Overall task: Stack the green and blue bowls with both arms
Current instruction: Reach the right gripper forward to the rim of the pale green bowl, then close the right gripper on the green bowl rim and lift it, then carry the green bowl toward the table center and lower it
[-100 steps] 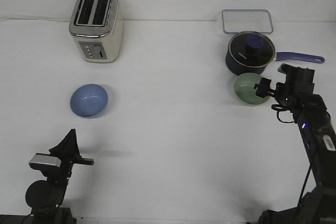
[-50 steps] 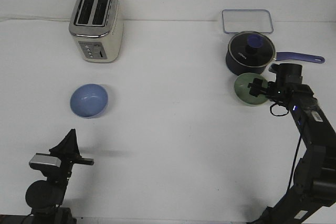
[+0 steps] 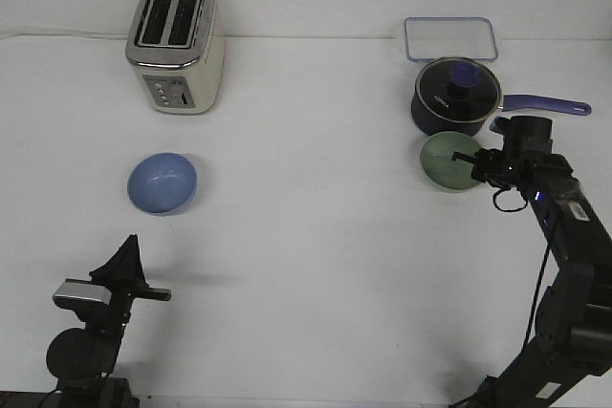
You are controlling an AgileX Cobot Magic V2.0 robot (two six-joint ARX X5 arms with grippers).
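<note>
The pale blue bowl (image 3: 163,182) sits upright on the white table at the left, in front of the toaster. The pale green bowl (image 3: 446,161) sits at the right, just in front of the navy saucepan. My right gripper (image 3: 471,161) is at the green bowl's right rim, with its fingers over the rim and closed on it. The bowl rests on or just above the table. My left gripper (image 3: 128,253) is near the front left edge, well short of the blue bowl. Its fingers are together in a point and hold nothing.
A silver toaster (image 3: 176,45) stands at the back left. The navy saucepan (image 3: 455,96) with glass lid and blue handle is right behind the green bowl. A clear lidded container (image 3: 450,38) lies behind it at the table's back edge.
My right gripper reached in over the green bowl, then settled on its right rim. The bowl shifted slightly to the left. The left arm and the blue bowl have not moved.
</note>
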